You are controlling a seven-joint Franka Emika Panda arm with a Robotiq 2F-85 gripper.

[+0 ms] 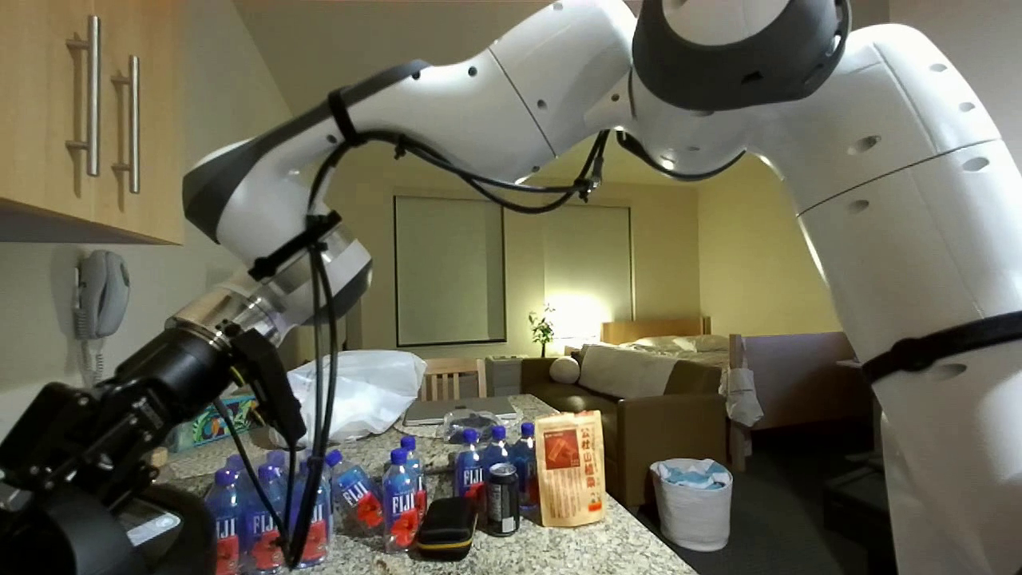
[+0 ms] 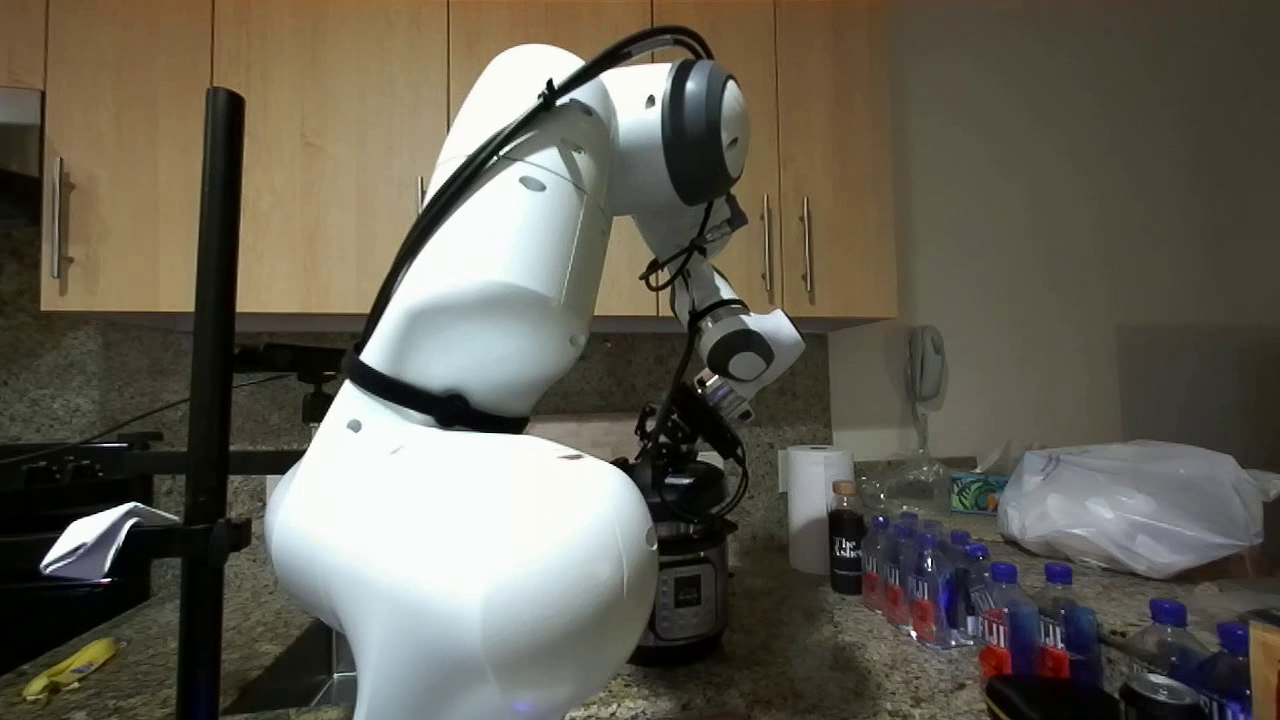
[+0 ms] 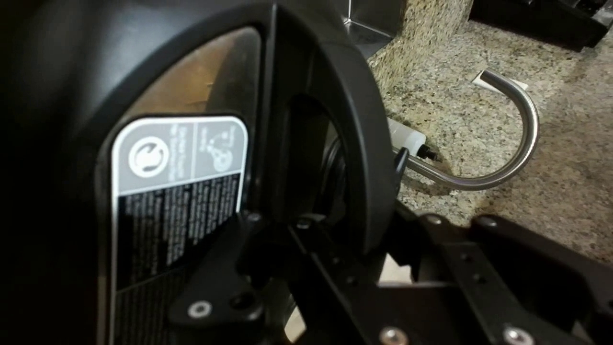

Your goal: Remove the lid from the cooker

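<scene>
The broad black lid shows in both exterior views (image 1: 192,527) (image 2: 695,485) and fills the left of the wrist view (image 3: 177,158), where its printed label shows. In an exterior view it is at the top of the steel-and-black cooker (image 2: 690,600); I cannot tell whether it rests on the rim or is raised. The lid's arched handle (image 3: 366,158) stands between the fingers of my gripper (image 3: 364,201). The gripper, also in an exterior view (image 2: 668,450), is partly closed, with one finger against the handle's outer side. The other fingertip is hidden in the dark behind the handle.
Several blue-capped bottles (image 2: 930,590) stand beside the cooker, with a paper roll (image 2: 818,510) and a dark bottle (image 2: 845,540). A black case (image 1: 445,529), can (image 1: 503,499) and paper pouch (image 1: 571,471) stand farther off. Cupboards (image 2: 835,150) hang above. A metal faucet (image 3: 527,115) shows.
</scene>
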